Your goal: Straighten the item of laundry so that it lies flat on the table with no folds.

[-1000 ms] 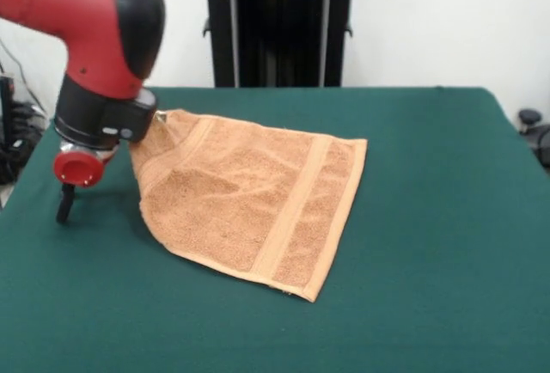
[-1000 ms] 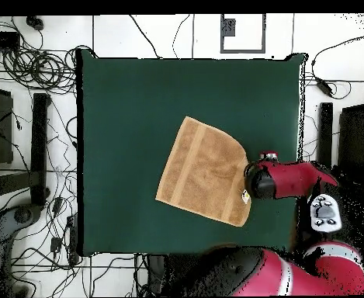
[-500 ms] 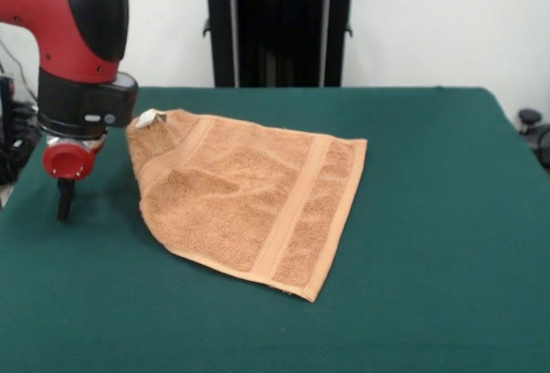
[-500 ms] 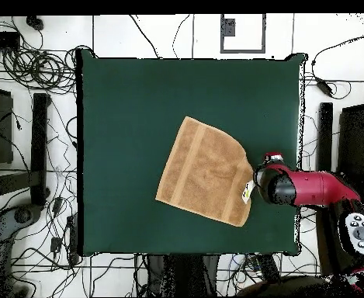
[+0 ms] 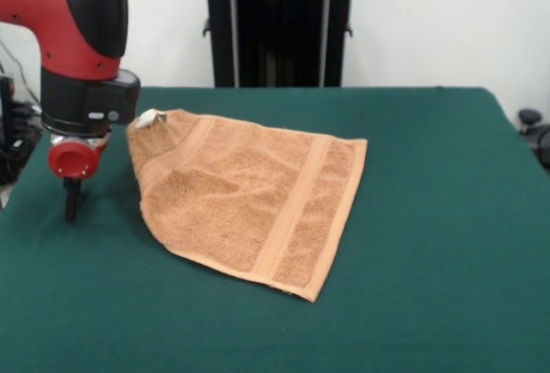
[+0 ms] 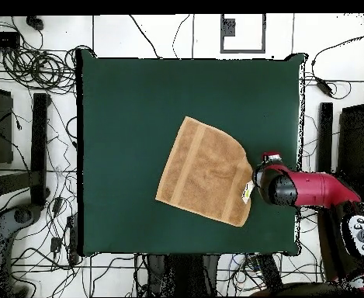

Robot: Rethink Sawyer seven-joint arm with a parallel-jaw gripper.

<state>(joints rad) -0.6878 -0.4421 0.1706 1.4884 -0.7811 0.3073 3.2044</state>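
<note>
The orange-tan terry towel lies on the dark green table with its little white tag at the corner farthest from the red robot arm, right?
Not quite. The orange-tan terry towel does lie on the dark green table, but its little white tag sits at the corner nearest the red robot arm, not the farthest. The front view shows the tag right beside the arm's wrist; the overhead view agrees.

I see an orange-tan towel (image 5: pixel 249 201) with paler flat woven bands and a white tag (image 5: pixel 148 118), on my dark green table (image 5: pixel 430 218); my arm (image 5: pixel 73 29) is red and black.
</note>
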